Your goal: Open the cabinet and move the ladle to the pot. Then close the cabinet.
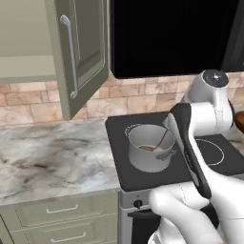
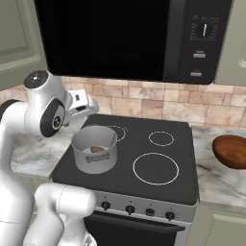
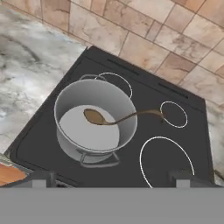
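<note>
Fingers (image 3: 41, 178) of the robot's gripper (image 3: 114, 177) are standing wide apart, gripping nothing, hovering above the black glass stovetop (image 3: 144, 175). At 11 o'clock from them in the hand view, the round grey steel pot (image 3: 94, 120) is sitting on a burner; the slim brown ladle (image 3: 118, 118) is lying with its bowl inside, its handle crossing the rim toward 3 o'clock. At 10 o'clock in the left base view, the sage-green wall cabinet (image 1: 81, 52) is hanging open.

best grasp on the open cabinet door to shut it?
Grip the long vertical bar handle of the cabinet door near mid-height, fingers either side, coming from its front face. The door stands swung out; the open gripper hangs over the pot.
</note>
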Available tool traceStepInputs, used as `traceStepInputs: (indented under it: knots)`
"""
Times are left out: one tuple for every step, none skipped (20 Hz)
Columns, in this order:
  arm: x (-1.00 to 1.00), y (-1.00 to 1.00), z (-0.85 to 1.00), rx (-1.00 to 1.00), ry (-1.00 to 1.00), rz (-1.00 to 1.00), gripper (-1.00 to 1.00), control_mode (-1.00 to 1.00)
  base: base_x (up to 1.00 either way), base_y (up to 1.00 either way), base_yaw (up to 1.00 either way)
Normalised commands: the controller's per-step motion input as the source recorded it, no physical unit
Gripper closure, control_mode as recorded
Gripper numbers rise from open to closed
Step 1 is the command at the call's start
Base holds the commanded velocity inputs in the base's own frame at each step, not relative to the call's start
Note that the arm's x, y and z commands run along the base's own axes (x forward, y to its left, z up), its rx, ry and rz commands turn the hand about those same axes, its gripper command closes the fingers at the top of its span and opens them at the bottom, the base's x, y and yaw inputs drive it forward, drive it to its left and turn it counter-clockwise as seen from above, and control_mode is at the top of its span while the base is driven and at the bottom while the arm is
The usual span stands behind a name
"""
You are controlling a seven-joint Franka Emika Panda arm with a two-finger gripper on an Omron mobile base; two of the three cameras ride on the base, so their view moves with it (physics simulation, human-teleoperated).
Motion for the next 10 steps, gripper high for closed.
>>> traceStepInputs:
  knots:
    - [-0.46, 0.65, 0.42, 0.23, 0.08, 0.02, -1.0, -1.0, 0.0, 0.0, 0.0]
    - [-0.44, 0.61, 0.35, 0.23, 0.06, 0.0, -1.0, -1.0, 0.0, 0.0, 0.0]
    - [-0.41, 0.56, 0.27, 0.21, 0.01, 0.0, -1.0, -1.0, 0.0, 0.0, 0.0]
    - [-0.49, 0.54, 0.21, 0.17, 0.0, 0.0, -1.0, -1.0, 0.0, 0.0, 0.0]
    - [-0.41, 0.48, 0.19, 0.17, 0.0, 0.0, -1.0, -1.0, 0.0, 0.0, 0.0]
    - [-0.51, 0.42, 0.13, 0.17, 0.0, 0.0, -1.0, -1.0, 0.0, 0.0, 0.0]
    - [-0.5, 0.34, 0.03, 0.16, 0.0, 0.0, -1.0, -1.0, 0.0, 0.0, 0.0]
    - [-0.49, 0.34, 0.0, 0.16, 0.0, -0.01, -1.0, -1.0, 0.0, 0.0, 0.0]
    - [-0.51, 0.28, 0.0, 0.14, 0.0, -0.03, -1.0, -1.0, 0.0, 0.0, 0.0]
    - [-0.44, 0.19, 0.0, 0.13, 0.0, -0.06, -1.0, -1.0, 0.0, 0.0, 0.0]
